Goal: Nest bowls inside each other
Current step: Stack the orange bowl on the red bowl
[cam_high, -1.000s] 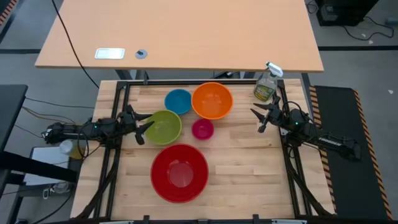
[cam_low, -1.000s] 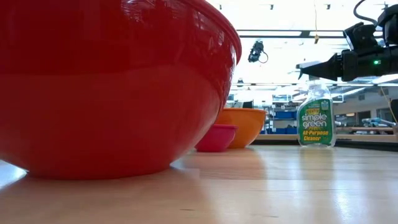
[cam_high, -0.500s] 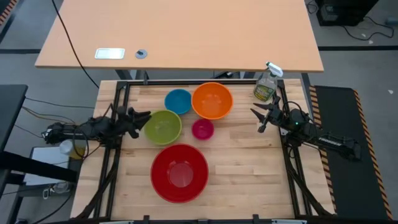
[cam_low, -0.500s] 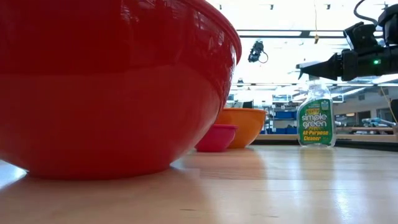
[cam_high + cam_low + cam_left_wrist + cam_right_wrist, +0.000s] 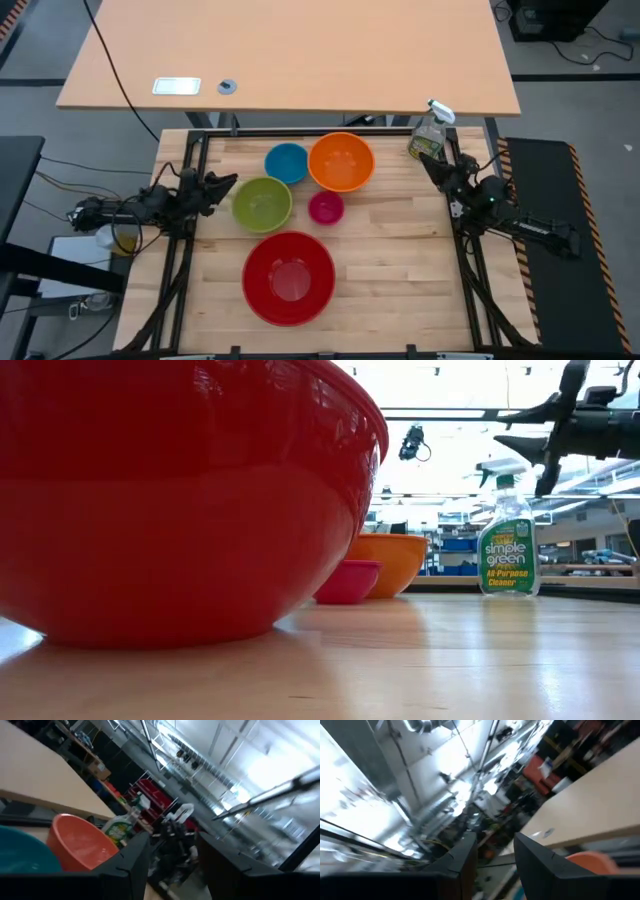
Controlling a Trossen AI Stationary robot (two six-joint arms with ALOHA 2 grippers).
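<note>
Five bowls stand apart on their bases on the wooden table: red nearest, lime green, magenta, blue and orange farther back. My left gripper hovers open just left of the green bowl, tipped slightly upward, with nothing between its fingers. At the table's right edge, beside the spray bottle, my right gripper is also open and holds nothing. In the low view it stands high above the table. The green and blue bowls are hidden there behind the red bowl.
A clear spray bottle with a green label stands at the far right corner, close to my right gripper. Bare wood lies right of the bowls. A larger desk stands beyond the table's far edge.
Both grippers have rolled about their own axes and tipped upward, rising a little. My left gripper has drawn back slightly from the green bowl toward the table's left edge. My right gripper rolled in the last half second. The bowls have not moved.
</note>
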